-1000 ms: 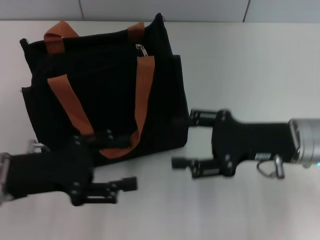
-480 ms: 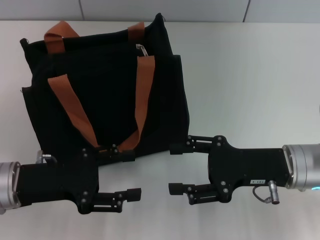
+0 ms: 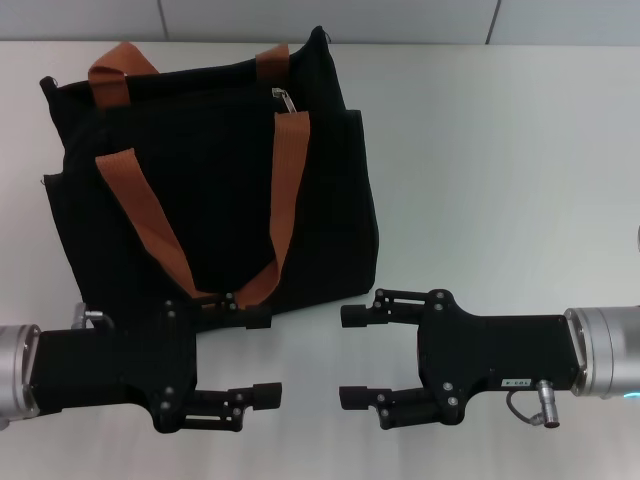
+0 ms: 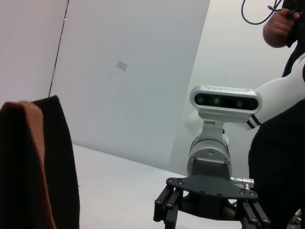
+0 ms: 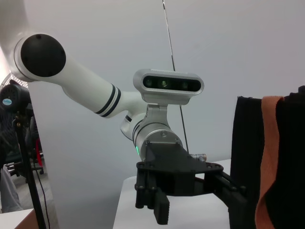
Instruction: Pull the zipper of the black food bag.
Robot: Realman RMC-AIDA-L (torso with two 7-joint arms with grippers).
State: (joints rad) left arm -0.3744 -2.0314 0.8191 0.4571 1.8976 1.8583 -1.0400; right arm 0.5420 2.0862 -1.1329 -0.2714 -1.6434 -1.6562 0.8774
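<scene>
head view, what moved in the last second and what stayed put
Both arms drew back toward the robot. The right gripper, open, left the black food bag's right side and now hovers over bare table in front of it. The left gripper, also open, slid back and lower beside it. Neither took hold of anything. The bag and its zipper did not shift.

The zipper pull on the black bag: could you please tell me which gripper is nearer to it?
Left. The left gripper sits at the bag's near edge below the zipper; the right gripper is off its corner.
</scene>
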